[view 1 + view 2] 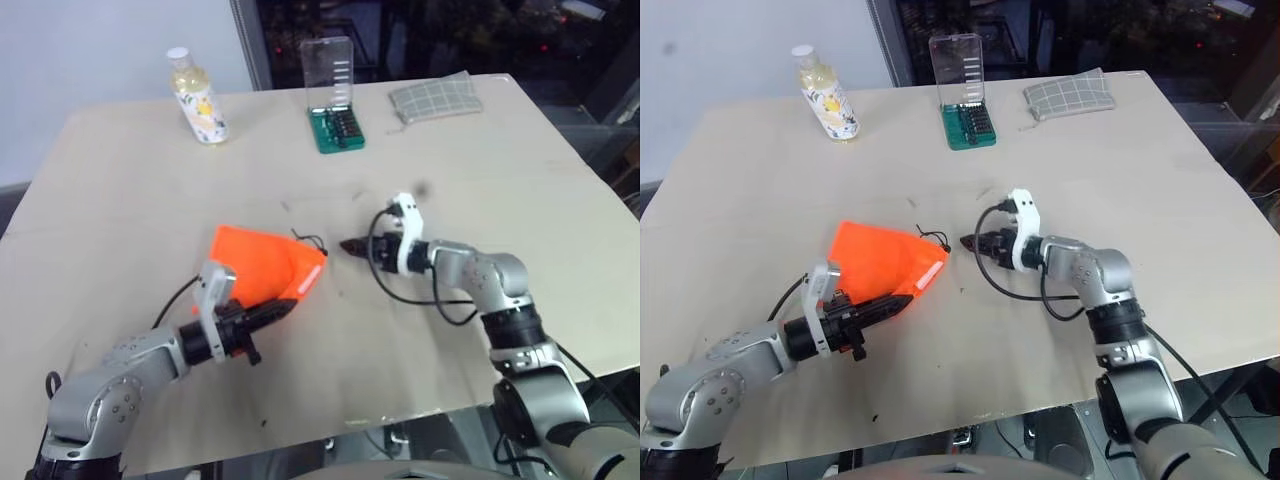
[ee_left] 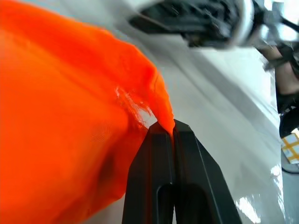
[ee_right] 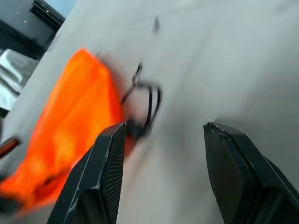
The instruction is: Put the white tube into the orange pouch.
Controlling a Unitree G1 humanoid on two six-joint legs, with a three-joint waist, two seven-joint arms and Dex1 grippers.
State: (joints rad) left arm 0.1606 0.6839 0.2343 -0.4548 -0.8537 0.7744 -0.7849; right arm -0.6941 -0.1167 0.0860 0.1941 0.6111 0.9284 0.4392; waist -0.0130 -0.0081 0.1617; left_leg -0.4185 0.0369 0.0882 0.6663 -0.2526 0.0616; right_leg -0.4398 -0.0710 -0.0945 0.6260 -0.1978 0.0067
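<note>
Near the middle of the pale, smooth tabletop [image 1: 120, 190], toward its near edge, lies the orange pouch [image 1: 258, 262], a soft bright fabric bag bunched into a rough triangle, with a thin dark drawstring cord [image 1: 312, 241] curling out at its far right corner. The left gripper [image 1: 282, 309] has its two black fingers pressed tightly together on the pouch's near rim; in the left wrist view a fold of the orange cloth [image 2: 161, 112] is pinched between the flat, matte fingertips, and the fabric shows a fine woven texture with a small whitish patch by the fold. The right gripper [image 1: 352, 246] points toward the pouch's cord end from the right, just beside it but apart; its broad, ribbed black fingers [image 3: 100, 177] stand spread with bare tabletop between them and nothing held. I cannot tell where the white tube is.

Along the far edge stand a clear plastic bottle [image 1: 197, 98] of yellowish liquid with a white cap toward the far left, a green screwdriver-bit case [image 1: 335, 118] with its transparent lid raised upright near the middle, and a grey checked cloth pouch [image 1: 435, 97], flat and soft, toward the far right. All three are well apart from the orange pouch.
</note>
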